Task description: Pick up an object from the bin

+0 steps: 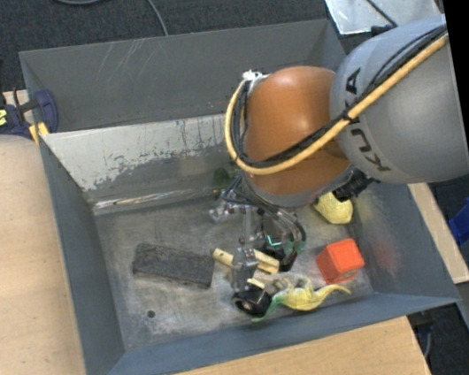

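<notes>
Gripper (260, 242), state impossible to tell, is hovering over the small cream plastic stick (246, 260) lying crosswise near the grey metal bin's (245, 347) front edge.

On the bin (84, 253) floor, flat pad (172, 267) at left, block (339, 260) at right, small heap (283, 297) between them by the front wall, beneath the gripper (255, 262).

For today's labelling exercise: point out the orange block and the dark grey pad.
orange block (338, 257), camera view, top face.
dark grey pad (172, 267), camera view, its middle.
</notes>
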Available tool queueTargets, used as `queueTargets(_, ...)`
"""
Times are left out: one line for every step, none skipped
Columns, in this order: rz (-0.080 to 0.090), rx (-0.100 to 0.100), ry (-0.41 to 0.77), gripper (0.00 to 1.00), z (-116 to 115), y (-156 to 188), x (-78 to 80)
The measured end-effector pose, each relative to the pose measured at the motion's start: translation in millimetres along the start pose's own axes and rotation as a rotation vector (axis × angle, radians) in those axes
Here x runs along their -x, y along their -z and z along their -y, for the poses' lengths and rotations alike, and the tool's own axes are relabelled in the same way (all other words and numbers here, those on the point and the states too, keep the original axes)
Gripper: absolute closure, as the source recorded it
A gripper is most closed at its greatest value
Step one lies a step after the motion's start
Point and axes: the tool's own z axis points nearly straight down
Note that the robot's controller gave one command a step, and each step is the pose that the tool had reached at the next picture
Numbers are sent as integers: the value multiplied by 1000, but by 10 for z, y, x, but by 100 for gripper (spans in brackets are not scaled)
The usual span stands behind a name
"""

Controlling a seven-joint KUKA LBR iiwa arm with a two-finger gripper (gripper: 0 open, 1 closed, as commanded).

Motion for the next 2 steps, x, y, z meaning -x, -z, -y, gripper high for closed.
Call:
queueTargets(8, 1, -2, 0, 2, 43, 18)
queueTargets(9, 1, -4, 0, -3, 30, 24)
